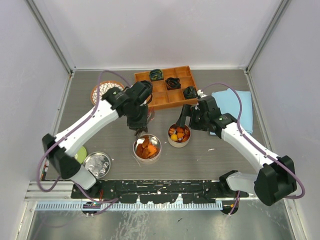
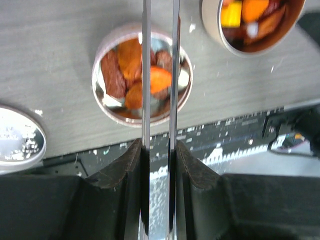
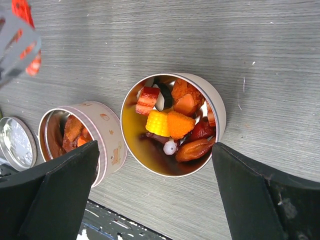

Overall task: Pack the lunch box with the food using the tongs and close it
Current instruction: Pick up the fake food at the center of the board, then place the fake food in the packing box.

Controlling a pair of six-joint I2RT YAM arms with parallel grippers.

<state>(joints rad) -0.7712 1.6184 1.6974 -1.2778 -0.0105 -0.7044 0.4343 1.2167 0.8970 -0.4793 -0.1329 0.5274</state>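
Your left gripper point(image 2: 159, 160) pinches the tongs point(image 2: 146, 75) narrow over the food point(image 2: 131, 55) in the left tin point(image 2: 95, 75); right gripper point(image 3: 155, 170) gapes wide around the other tin point(image 3: 220, 107); an uneven squeeze could drop a chunk onto the table point(image 2: 50, 30).

Wooden divided tray point(image 1: 185, 75) holding dark coils point(image 1: 173, 83), blue cloth point(image 1: 226, 103), patterned round plate point(image 1: 102, 90)

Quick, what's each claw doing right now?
Left claw: closed on the tongs.
Right claw: open, holding nothing.
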